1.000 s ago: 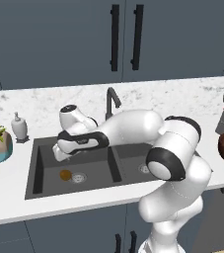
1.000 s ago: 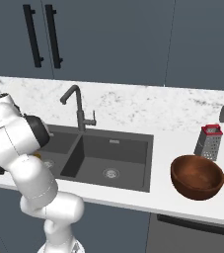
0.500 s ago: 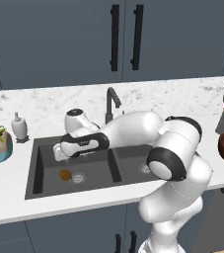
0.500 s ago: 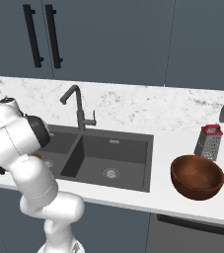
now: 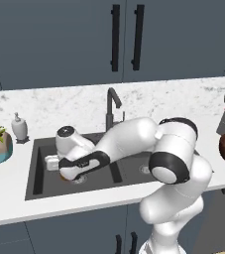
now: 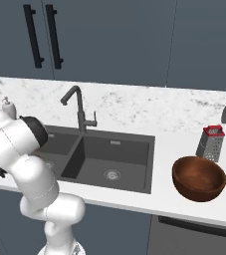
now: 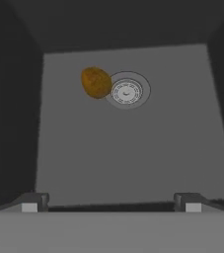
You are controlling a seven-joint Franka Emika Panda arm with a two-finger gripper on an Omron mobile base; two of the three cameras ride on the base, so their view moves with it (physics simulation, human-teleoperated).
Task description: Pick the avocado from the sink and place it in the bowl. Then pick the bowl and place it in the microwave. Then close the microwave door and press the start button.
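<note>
Avocado (image 7: 95, 82) sits upper left of centre in our hand view, on the basin floor of the sink (image 7: 133, 148), touching the left edge of the round drain (image 7: 127, 91). We see the gripper (image 7: 111, 201) spread wide at the bottom, holding nothing. Bowl (image 6: 199, 178) rests on the counter (image 6: 134, 199), lower right in the right base view.

light: even, soft | hand view: dim, slightly soft | glare: none

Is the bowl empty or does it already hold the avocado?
Empty. The bowl on the counter shows only its bare wooden inside, and the avocado lies on the sink floor beside the drain.
</note>
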